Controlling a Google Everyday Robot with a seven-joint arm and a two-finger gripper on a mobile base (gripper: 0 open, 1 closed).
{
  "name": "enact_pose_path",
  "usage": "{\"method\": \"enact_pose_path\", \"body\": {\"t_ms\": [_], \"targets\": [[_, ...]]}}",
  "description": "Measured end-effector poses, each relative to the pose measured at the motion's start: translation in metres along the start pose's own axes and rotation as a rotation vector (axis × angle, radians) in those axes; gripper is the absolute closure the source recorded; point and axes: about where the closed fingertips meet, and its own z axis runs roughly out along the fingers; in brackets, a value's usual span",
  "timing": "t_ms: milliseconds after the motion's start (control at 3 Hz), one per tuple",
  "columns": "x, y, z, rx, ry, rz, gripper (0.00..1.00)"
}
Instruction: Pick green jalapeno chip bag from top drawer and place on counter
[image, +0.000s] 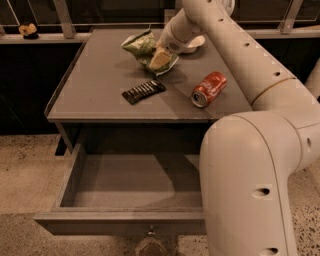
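The green jalapeno chip bag (141, 46) lies crumpled on the counter (95, 95), at its far middle. My gripper (160, 58) reaches down from the right and rests on the bag's right end. The arm's big white links fill the right side of the view. The top drawer (120, 222) stands pulled out below the counter, with its round knob (150, 232) at the front. Nothing shows inside the drawer, though the arm hides its right part.
A flat black candy bar wrapper (144, 91) lies mid-counter. A red soda can (209, 89) lies on its side to the right. A white bowl (192, 45) sits behind the gripper. A railing and ledge run along the back, with a small object (29, 31) at the far left.
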Motion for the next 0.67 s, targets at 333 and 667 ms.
{"method": "enact_pose_path", "body": {"t_ms": [333,667], "targets": [[0.0,0.0,0.0001,0.0,0.0,0.0,0.0],[0.0,0.0,0.0001,0.0,0.0,0.0,0.0]]}}
